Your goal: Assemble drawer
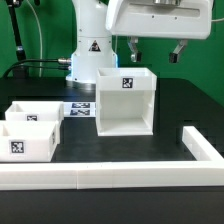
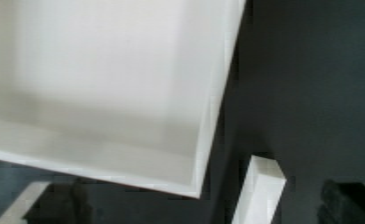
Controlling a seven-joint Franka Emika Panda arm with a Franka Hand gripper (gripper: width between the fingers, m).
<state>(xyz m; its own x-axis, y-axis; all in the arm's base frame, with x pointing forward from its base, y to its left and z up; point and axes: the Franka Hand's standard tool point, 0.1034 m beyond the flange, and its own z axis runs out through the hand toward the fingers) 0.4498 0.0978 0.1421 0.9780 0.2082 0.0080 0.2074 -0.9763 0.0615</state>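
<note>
Nothing joined yet: casing (image 1: 124, 100) empty, mid-desk (image 1: 175, 112); front tray (image 1: 28, 141), rear tray (image 1: 36, 112) loose near edge at exterior view's left. Fingers (image 1: 133, 46) apart, empty, above casing.

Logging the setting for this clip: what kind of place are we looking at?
Probably a robotics lab test bench: a black table edged by a white rail, a green backdrop behind, and a tag-marked drawer casing near the arm's base.
</note>
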